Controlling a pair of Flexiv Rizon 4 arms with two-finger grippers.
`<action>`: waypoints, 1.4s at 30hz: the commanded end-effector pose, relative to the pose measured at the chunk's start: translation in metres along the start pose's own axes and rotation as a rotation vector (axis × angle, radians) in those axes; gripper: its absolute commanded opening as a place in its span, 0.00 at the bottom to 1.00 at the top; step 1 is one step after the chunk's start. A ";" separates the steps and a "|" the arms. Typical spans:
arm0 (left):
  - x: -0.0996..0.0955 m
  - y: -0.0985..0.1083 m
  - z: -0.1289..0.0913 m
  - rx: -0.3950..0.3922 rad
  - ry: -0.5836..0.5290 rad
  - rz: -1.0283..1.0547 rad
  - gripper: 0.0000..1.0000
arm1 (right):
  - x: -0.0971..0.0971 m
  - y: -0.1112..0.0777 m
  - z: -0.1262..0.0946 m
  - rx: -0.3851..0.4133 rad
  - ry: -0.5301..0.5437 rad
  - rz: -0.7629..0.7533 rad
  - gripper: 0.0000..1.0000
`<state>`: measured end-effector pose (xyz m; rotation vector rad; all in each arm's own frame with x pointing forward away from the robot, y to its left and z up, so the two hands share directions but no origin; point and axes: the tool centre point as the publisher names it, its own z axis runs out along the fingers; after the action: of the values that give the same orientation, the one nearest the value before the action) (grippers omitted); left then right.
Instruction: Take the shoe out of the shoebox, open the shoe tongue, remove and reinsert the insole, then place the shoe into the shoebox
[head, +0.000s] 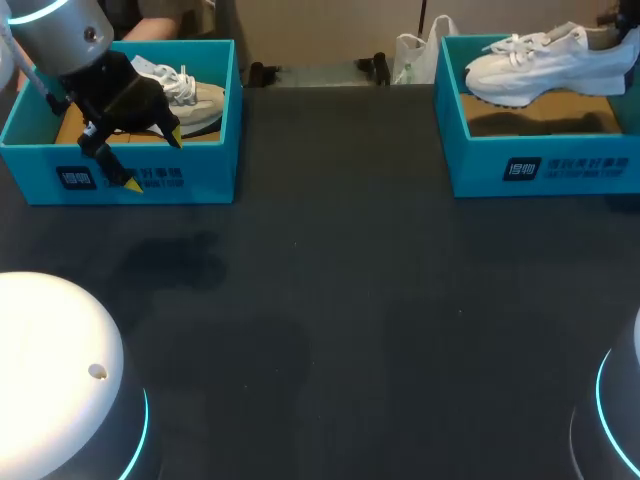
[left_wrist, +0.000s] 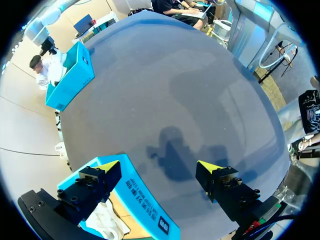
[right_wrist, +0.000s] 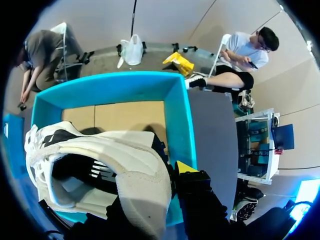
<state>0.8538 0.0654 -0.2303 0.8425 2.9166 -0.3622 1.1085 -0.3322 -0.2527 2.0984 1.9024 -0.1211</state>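
Spread-open left gripper (head: 150, 160) sits astride front wall of left box (head: 205, 170); beige shoe (head: 195, 100) lies inside, just beyond it. Laced, thick-soled white shoe (head: 545, 65) hangs over right box (head: 560, 165), heel clenched in right gripper (right_wrist: 169, 172).

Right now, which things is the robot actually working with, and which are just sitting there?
In use: white sneaker, right gripper clamping it, right shoebox beneath.
Just sitting: beige sneaker, left shoebox holding it, left gripper open astride its front wall.

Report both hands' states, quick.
Left hand: open, holding nothing.
Right hand: closed on the white shoe.
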 end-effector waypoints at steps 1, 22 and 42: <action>0.001 0.000 0.000 -0.002 -0.001 0.001 1.00 | -0.004 0.001 0.008 0.009 -0.012 0.015 0.00; 0.001 0.000 0.000 -0.002 -0.001 0.001 1.00 | 0.002 -0.026 0.039 0.021 0.011 0.014 0.00; 0.001 0.000 0.000 -0.002 -0.001 0.001 1.00 | 0.001 -0.058 0.040 0.022 0.046 0.025 0.00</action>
<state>0.8538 0.0653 -0.2303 0.8427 2.9166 -0.3622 1.0597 -0.3389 -0.3029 2.1589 1.9124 -0.0961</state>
